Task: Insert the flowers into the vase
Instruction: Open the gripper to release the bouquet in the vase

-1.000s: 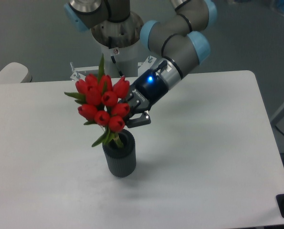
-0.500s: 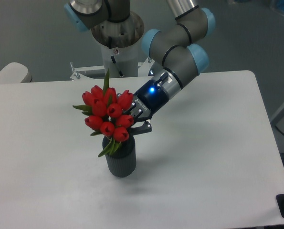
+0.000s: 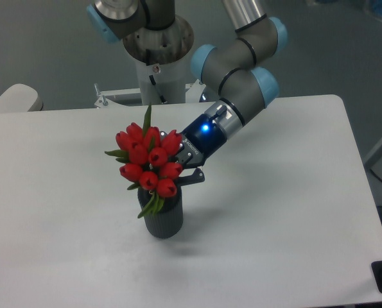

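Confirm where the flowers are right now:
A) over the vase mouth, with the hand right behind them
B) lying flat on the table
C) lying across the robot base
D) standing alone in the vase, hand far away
A: the flowers sit tilted above the vase, with the hand right behind them.

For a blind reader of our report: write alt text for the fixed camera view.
A robot arm's gripper holds a bunch of red tulips over a small dark grey vase on a white table, the stems reaching down into the vase's mouth. The bunch leans left, its buds above the rim.
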